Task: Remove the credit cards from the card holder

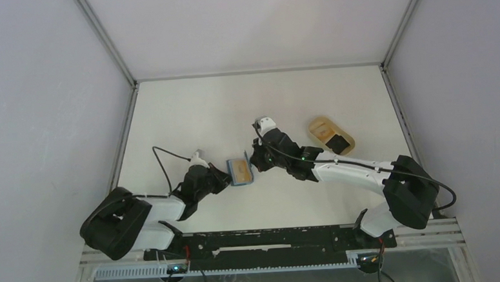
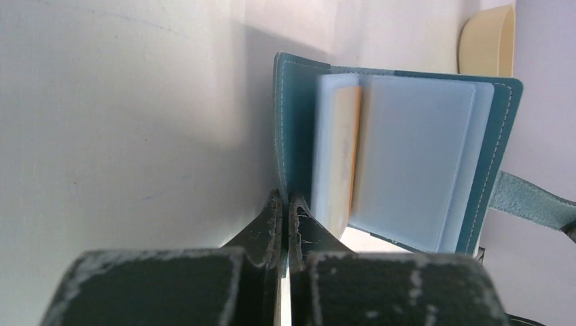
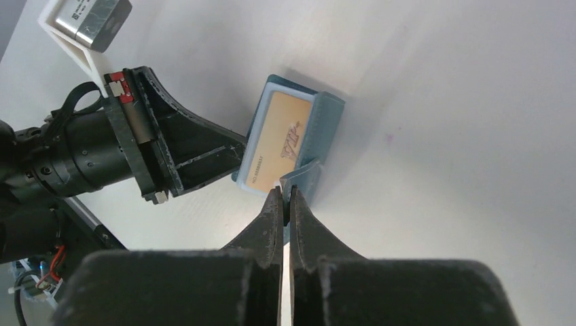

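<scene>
Between the two arms, just off the table [image 1: 188,112], the card holder [image 1: 239,172] hangs open like a book, and I have a grip on it from both sides. My left gripper [image 1: 223,176] is clenched on the edge of one teal cover; on the left wrist camera its fingertips [image 2: 275,221] press together with the leather of the card holder [image 2: 292,122] pinched between them. My right gripper [image 1: 253,161] comes in from the opposite side. On its own camera the right gripper [image 3: 285,204] has its fingers closed tight around the end of the snap tab [image 3: 302,180], so it holds the card holder [image 3: 326,125] by that strap. The left gripper [image 3: 234,153] shows there too, clamped on the far edge.

Inside, I see clear plastic sleeves [image 2: 414,156] fanned apart. One tan card [image 3: 282,139] sits in a sleeve, face towards the right wrist camera, with dark print across it. From the left wrist I see the same tan card [image 2: 343,156] nearly edge-on, tucked in the pocket nearest the held cover. The snap tab [image 2: 526,200] trails off to the right edge of that view.

Well apart from the holder, on the table to the right of the right gripper, lies a beige tray with a black piece on its near end. The beige tray [image 2: 486,41] also peeks into the top right of the left wrist view.
</scene>
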